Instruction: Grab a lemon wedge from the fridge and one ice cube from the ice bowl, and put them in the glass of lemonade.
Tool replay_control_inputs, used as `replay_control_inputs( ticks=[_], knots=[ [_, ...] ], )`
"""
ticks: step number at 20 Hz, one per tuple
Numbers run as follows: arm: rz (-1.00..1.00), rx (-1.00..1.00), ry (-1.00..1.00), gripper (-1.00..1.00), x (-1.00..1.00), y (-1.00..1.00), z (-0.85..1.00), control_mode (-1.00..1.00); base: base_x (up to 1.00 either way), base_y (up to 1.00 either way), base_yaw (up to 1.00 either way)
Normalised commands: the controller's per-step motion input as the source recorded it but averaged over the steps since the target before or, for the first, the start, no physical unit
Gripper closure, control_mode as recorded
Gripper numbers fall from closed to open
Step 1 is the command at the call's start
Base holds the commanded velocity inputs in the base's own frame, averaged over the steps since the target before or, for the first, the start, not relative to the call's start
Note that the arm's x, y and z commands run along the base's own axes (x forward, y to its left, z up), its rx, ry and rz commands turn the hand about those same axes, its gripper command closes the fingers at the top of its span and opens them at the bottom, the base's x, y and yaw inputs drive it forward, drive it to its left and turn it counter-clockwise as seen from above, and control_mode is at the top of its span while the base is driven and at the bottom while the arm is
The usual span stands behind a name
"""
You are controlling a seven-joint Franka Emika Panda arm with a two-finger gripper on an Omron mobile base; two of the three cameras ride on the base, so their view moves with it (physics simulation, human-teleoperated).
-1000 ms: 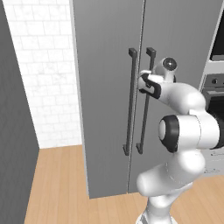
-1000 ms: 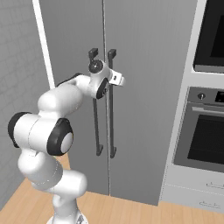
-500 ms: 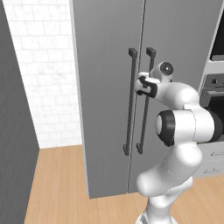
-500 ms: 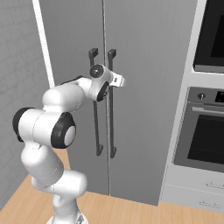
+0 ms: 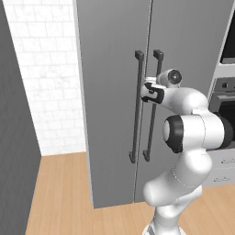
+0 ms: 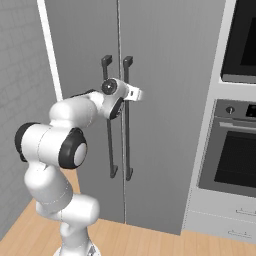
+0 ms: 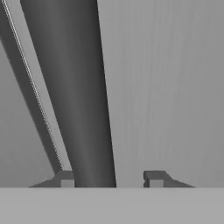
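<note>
The fridge [image 5: 110,69] [image 6: 170,75] stands in front of me with both grey doors shut. My gripper [image 5: 148,92] [image 6: 131,93] is up against the right door's dark bar handle [image 5: 148,137] [image 6: 128,150], at about a third of the way down it. In the hand view the handle [image 7: 74,87] runs between the jaws of the gripper [image 7: 110,178]. One fingertip [image 7: 65,177] touches the bar and the other fingertip [image 7: 155,177] stands a gap away from it. The lemon wedge, the ice cube, the ice bowl and the glass of lemonade are out of view.
The left door's handle [image 5: 135,114] [image 6: 109,140] runs close beside the gripped one. A built-in oven [image 6: 235,155] [image 5: 225,114] sits right of the fridge. A white brick wall [image 5: 46,92] and a wooden floor [image 5: 59,193] lie to the left.
The jaws have narrowed around the right door's handle. The arm's elbow has shifted slightly; the fridge doors have not moved.
</note>
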Motion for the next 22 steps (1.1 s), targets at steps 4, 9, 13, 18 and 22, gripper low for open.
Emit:
replay_control_inputs(
  ticks=[4, 9, 13, 18, 22],
  knots=[
    [0.00, 0.00, 0.19, 1.00, 0.02, 0.00, 0.00, -1.00, 0.00, 0.00, 0.00],
    [0.05, 0.00, 0.22, 1.00, -0.06, 0.00, 0.01, -1.00, 0.00, 0.00, 0.00],
    [0.00, 0.00, 0.20, 1.00, -0.74, -0.19, 0.00, -1.00, 0.00, 0.00, 0.00],
    [0.00, 0.00, 0.13, 1.00, -1.00, -0.78, 0.00, -1.00, 0.00, 0.00, 0.00],
    [-0.04, 0.01, 0.07, 1.00, -1.00, -1.00, -0.03, -1.00, 0.00, 0.00, 0.00]
  ],
)
